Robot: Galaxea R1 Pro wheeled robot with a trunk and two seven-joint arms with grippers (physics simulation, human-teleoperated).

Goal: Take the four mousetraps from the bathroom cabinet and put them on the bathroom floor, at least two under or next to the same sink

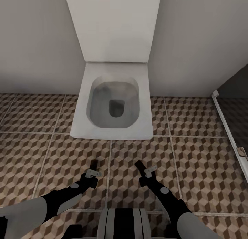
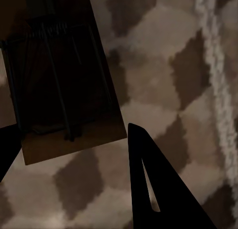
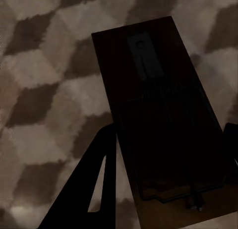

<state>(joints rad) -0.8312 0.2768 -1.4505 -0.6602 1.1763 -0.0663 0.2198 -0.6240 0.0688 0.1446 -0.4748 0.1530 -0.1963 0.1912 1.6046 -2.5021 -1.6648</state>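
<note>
Toilet (image 1: pixel 115 104) ahead of both pincers, on the bathroom floor (image 1: pixel 193 156). Left pincer (image 1: pixel 92 167) and right pincer (image 1: pixel 144 168) each carry a dark slab low above the tiles.

Left wrist: the left mousetrap (image 2: pixel 64 80) sits between the fingers, clamped.

Right wrist: the right mousetrap (image 3: pixel 161 115) sits gripped between the fingers.
</note>
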